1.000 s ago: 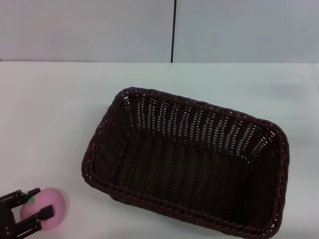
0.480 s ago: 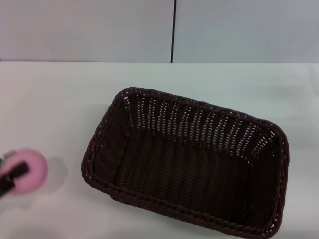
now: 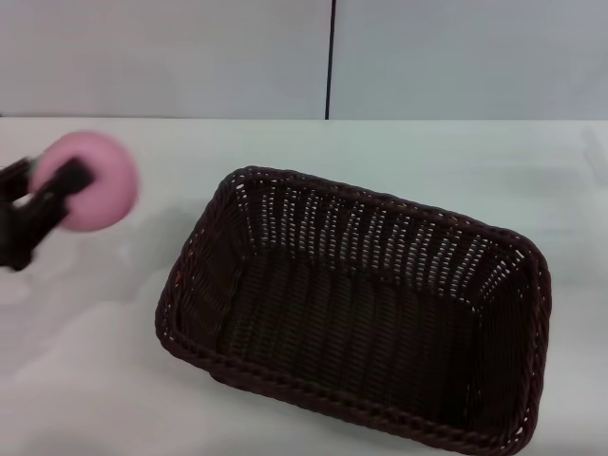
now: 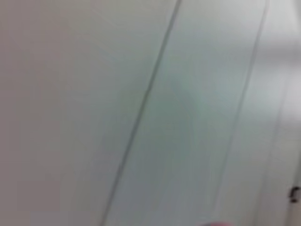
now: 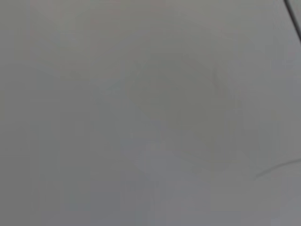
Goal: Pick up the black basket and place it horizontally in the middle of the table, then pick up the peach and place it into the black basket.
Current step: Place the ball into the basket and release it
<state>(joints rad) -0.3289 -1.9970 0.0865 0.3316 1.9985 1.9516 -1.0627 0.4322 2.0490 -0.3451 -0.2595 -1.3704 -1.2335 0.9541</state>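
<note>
Now | left pincer [image 3: 59,195] clamped on peach [image 3: 90,182] | raised above table [image 3: 95,361], left of black basket [image 3: 356,328]

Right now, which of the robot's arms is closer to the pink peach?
Left. Its end effector is shut on the peach, held above the table, left of the black basket. The right arm is not in view.

Even soft light, motion-blurred peach [image 3: 87,180]

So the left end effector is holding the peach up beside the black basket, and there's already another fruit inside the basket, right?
Not quite. The head view shows the black basket empty. The rest holds: the left end effector holds the peach up beside it, over the table.
</note>
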